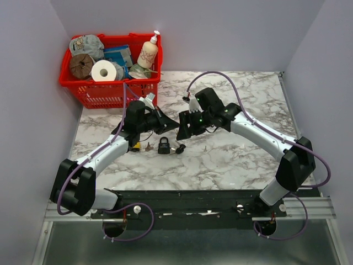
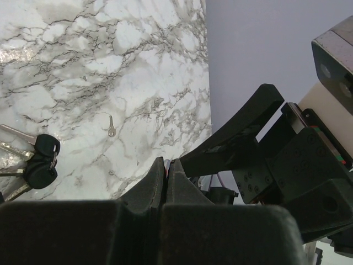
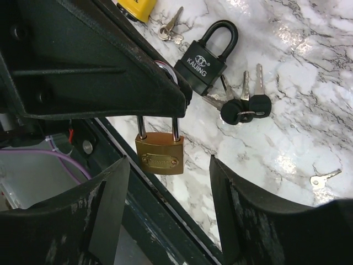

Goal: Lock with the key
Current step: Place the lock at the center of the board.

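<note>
A brass padlock hangs by its silver shackle from my left gripper, whose black fingers are shut on the shackle above the table's middle. My right gripper is open, its two fingertips either side of the brass body and just short of it, not touching. A small loose silver key lies on the marble to the right, also in the left wrist view. In the overhead view the two grippers meet mid-table.
A black padlock lies on the marble beside a bunch of black-headed keys. A yellow padlock with small keys lies further left. A red basket of household items stands at the back left.
</note>
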